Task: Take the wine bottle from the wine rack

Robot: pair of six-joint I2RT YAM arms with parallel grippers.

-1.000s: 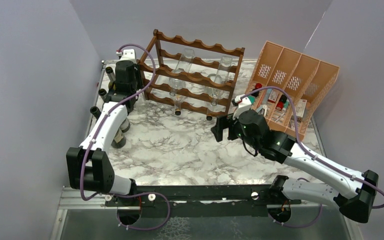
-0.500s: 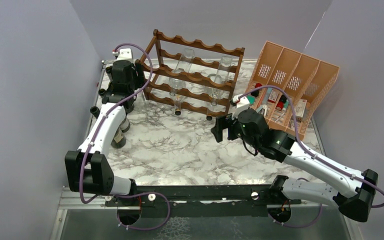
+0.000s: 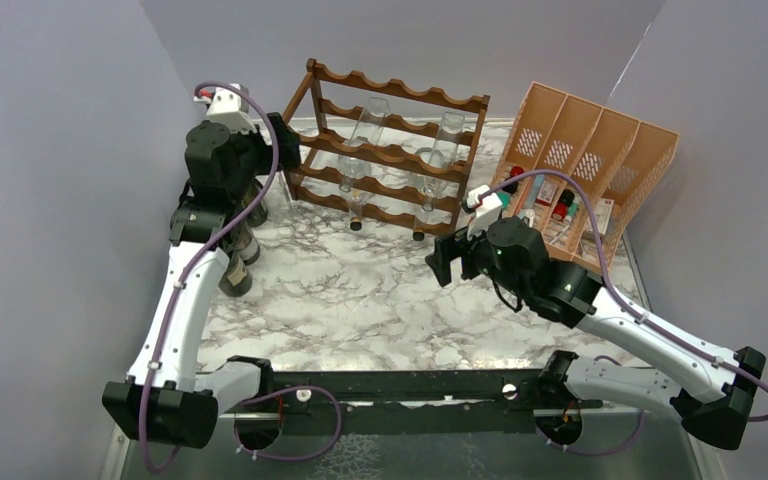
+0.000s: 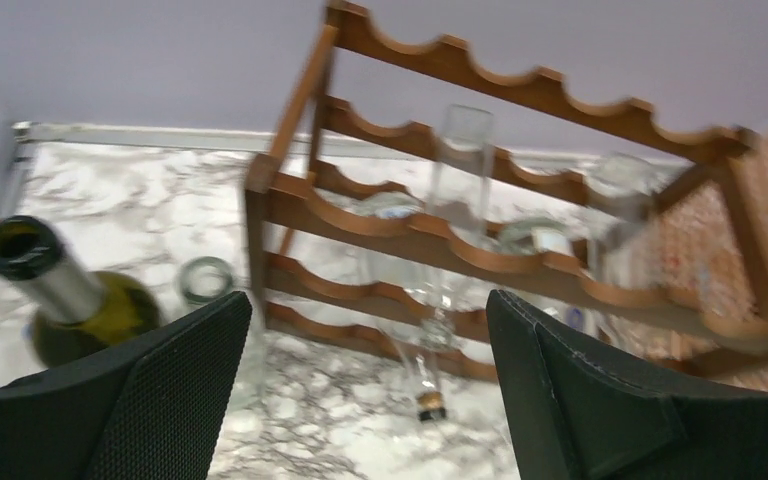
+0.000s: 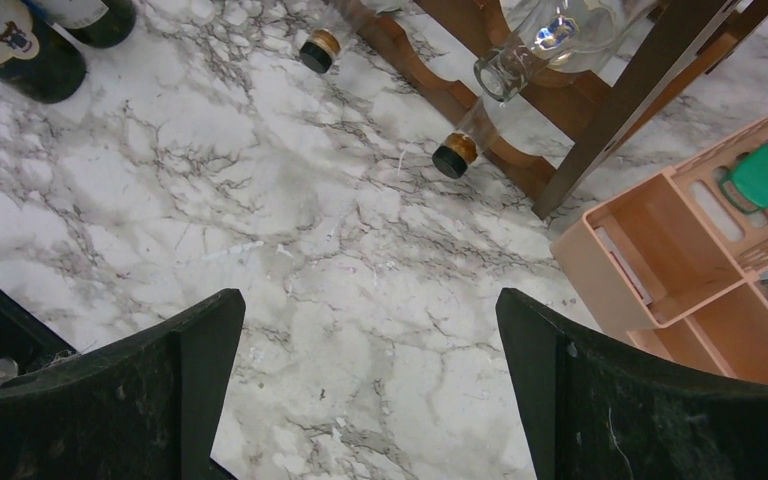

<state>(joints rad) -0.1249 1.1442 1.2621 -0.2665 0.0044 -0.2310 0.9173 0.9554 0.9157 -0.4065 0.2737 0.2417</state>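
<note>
The dark brown wine rack (image 3: 390,150) stands at the back of the marble table, and several clear wine bottles (image 3: 368,122) lie in its tiers with their necks pointing forward. My left gripper (image 3: 278,140) hangs open, raised beside the rack's left end post, with nothing in it. In the left wrist view the gripper (image 4: 368,320) faces the rack (image 4: 380,235) with a clear bottle (image 4: 460,170) straight ahead. My right gripper (image 3: 443,258) is open over the table in front of the rack; its view (image 5: 370,310) shows bare marble and two capped necks (image 5: 453,155).
Dark green wine bottles (image 3: 238,272) stand upright on the table under my left arm; one neck (image 4: 55,285) shows beside the left finger, next to a clear bottle mouth (image 4: 207,280). A peach-orange divided organiser (image 3: 585,170) holding small items sits at the back right.
My left gripper has opened wide and risen up, away from the standing bottles. The right arm has barely shifted.
</note>
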